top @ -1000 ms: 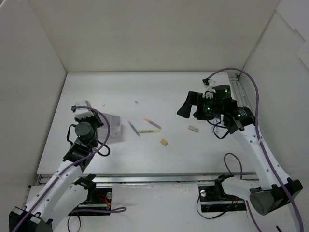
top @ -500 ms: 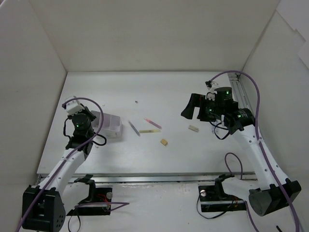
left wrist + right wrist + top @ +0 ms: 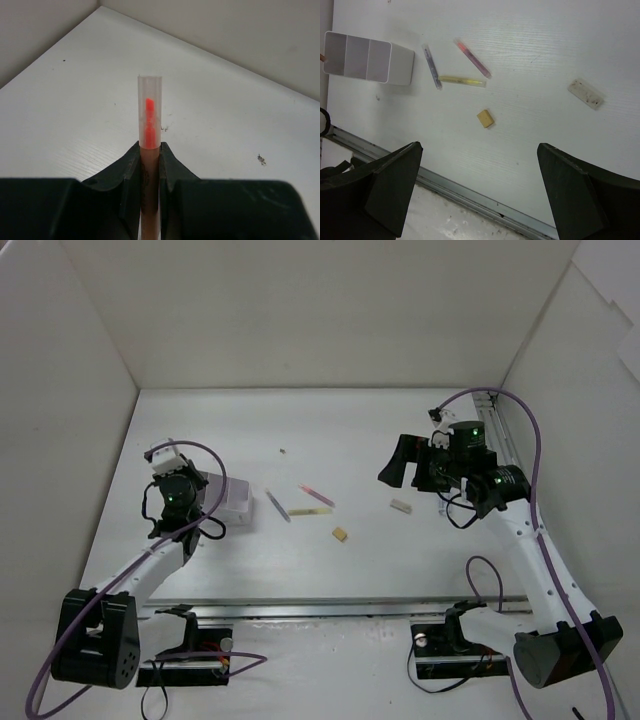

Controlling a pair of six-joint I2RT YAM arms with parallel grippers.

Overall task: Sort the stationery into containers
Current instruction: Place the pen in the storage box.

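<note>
My left gripper (image 3: 149, 150) is shut on a thin pen (image 3: 149, 107) with a clear cap and a red tip, which sticks out toward the table's far left corner. In the top view the left arm (image 3: 176, 496) stands just left of the white compartment box (image 3: 232, 502), also seen from the right wrist (image 3: 401, 65). A purple pen (image 3: 432, 66), a pink-red pen (image 3: 472, 58) and a yellow pen (image 3: 462, 80) lie mid-table. The tan eraser (image 3: 485, 118) and the off-white eraser (image 3: 586, 93) lie nearer the right. My right gripper (image 3: 479, 150) hangs open high above them, holding nothing.
White walls (image 3: 300, 320) close the table on the left, back and right. A metal rail (image 3: 470, 192) runs along the front edge and another (image 3: 505, 440) along the right side. Purple cables loop off both arms.
My left arm has swung left off the box and come partway back, with the pen still gripped. The right arm has barely shifted.
</note>
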